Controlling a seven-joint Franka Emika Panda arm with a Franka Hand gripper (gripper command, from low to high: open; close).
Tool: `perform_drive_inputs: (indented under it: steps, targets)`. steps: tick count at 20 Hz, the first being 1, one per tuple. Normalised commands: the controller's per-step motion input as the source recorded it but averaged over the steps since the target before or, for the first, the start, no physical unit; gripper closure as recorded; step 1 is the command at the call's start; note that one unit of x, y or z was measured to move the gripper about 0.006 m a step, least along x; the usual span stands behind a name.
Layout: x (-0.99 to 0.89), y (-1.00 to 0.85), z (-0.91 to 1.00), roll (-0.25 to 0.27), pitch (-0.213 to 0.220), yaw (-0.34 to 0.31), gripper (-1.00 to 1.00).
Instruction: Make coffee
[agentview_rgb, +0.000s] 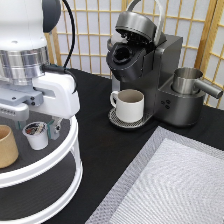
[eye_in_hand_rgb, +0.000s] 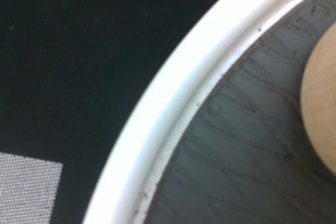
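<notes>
Exterior view: a white robot arm fills the upper left, its claw (agentview_rgb: 36, 121) lowered over a round two-tier tray (agentview_rgb: 70, 155) with white rims at the view's left. The claw's two fingers (agentview_rgb: 54, 128) are spread apart, standing on either side of the pod (agentview_rgb: 36, 135), a small white tapered cup with a dark top. The pod sits upright on the tray's upper tier, between the fingers; whether they touch it cannot be told. Just to the pod's left, at the view's left edge, stands a tan cup (agentview_rgb: 7, 146), also on the upper tier.

Right of the tray, across the black desk (agentview_rgb: 100, 150), stands a dark coffee machine (agentview_rgb: 150, 75) with its lid raised and its pod chamber exposed. A cream mug (agentview_rgb: 130, 105) with a handle rests on the machine's drip plate. A metal jug (agentview_rgb: 187, 82) sits against the machine's right side. A grey woven mat (agentview_rgb: 170, 185) covers the lower right of the desk.

Wrist view: close up, the tray's white rim (eye_in_hand_rgb: 172, 125) curves across, with the dark tier surface and the edge of the tan cup (eye_in_hand_rgb: 322, 100) inside it, black desk and a corner of the mat (eye_in_hand_rgb: 26, 192) outside.
</notes>
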Motion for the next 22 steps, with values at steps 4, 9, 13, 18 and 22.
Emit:
perform_drive_inputs:
  steps: [4, 9, 13, 18, 22]
  targets:
    - [0.0, -0.01, 0.0, 0.013, 0.0, -0.059, 1.0]
    - [0.0, 0.0, 0.02, 0.046, 0.0, -0.025, 1.0]
    - [0.04, 0.0, 0.19, 0.069, 0.0, -0.003, 1.0]
    - [0.17, 0.13, 0.37, 0.076, 0.0, -0.003, 1.0]
    - [0.09, 0.64, 0.81, 0.127, 0.0, -0.023, 1.0]
